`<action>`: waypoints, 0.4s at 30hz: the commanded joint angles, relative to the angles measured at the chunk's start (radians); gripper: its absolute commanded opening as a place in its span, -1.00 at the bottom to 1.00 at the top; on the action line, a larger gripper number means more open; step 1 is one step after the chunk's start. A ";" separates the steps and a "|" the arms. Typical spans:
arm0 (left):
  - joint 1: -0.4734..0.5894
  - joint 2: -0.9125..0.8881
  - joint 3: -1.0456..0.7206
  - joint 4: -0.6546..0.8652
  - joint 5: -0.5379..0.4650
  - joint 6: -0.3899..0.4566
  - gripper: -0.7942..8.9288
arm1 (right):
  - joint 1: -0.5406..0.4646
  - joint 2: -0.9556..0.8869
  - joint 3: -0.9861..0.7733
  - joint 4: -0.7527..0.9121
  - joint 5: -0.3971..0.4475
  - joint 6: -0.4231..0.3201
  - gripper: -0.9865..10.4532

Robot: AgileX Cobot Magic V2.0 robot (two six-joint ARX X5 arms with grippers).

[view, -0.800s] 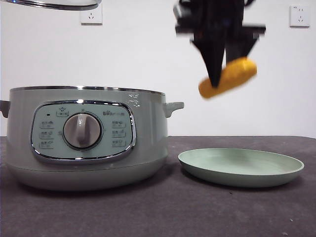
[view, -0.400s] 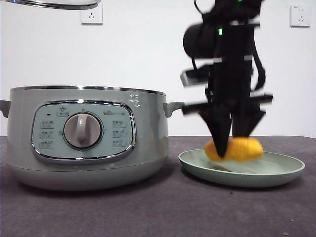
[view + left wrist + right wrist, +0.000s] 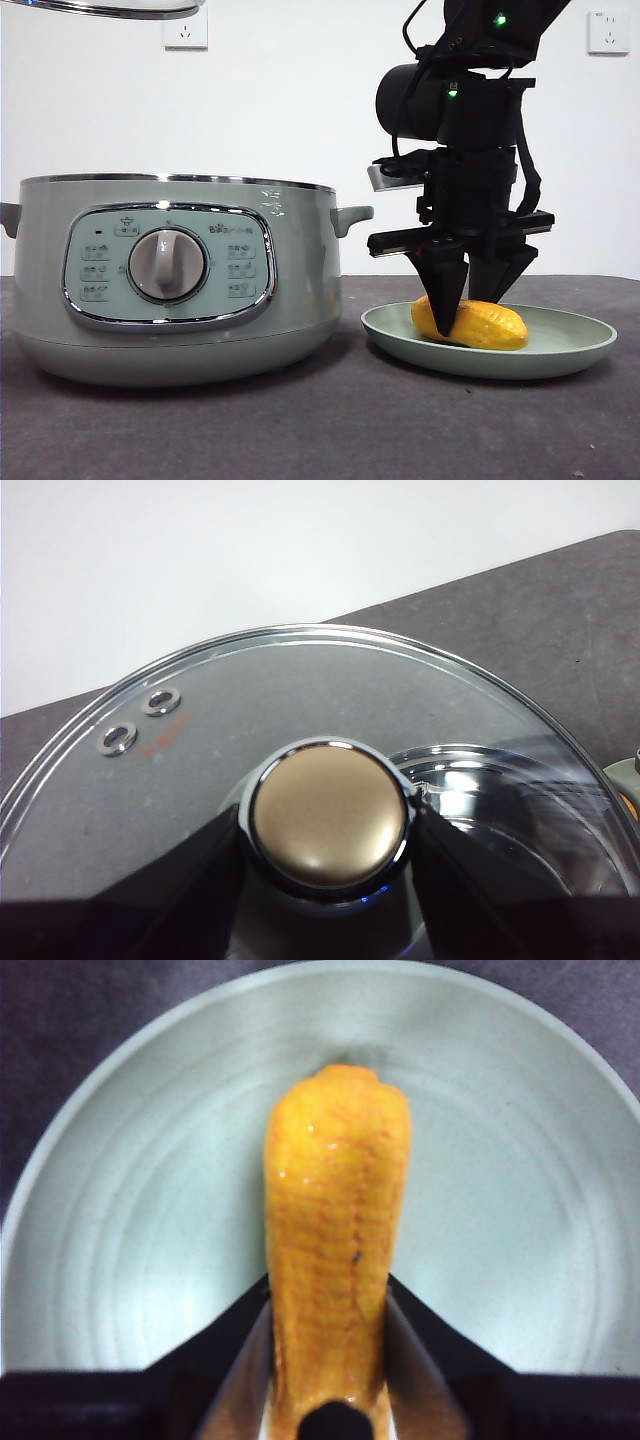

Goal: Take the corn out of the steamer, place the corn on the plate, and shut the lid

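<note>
Yellow-orange and stubby, the short corn cob point(image 3: 478, 324) lies on its side in the shallow round pale green plate point(image 3: 560, 352), and we see our right gripper point(image 3: 468, 300) reaching down from above with its two black jaws pinching the corn at one end. From the right wrist view the corn point(image 3: 335, 1240) runs straight out between those jaws across the plate's point(image 3: 520, 1210) ringed floor, its tapered tip pointing toward the far rim. Our plate sits on the dark counter point(image 3: 300, 430) just beside the large round sage-green steamer point(image 3: 170, 280) with its chrome rim and front dial, close to it but apart. The steamer stands open. Our left gripper point(image 3: 328, 830) holds the round glass lid point(image 3: 200, 750) by its knob point(image 3: 328, 815), a jaw pressed to each side of it, and in the front view only the lid's chrome edge point(image 3: 110, 10) shows at the top corner, high above the steamer. Behind everything we see a white wall with two sockets point(image 3: 607, 32).
</note>
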 commanded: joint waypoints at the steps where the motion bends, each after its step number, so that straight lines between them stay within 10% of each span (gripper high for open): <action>1: 0.001 -0.011 0.011 0.052 -0.004 -0.004 -0.85 | -0.003 0.009 -0.019 -0.010 -0.003 0.015 -0.13; 12: 0.001 0.011 0.010 0.052 0.100 -0.041 -0.86 | -0.004 -0.156 -0.019 -0.037 -0.004 0.014 -0.11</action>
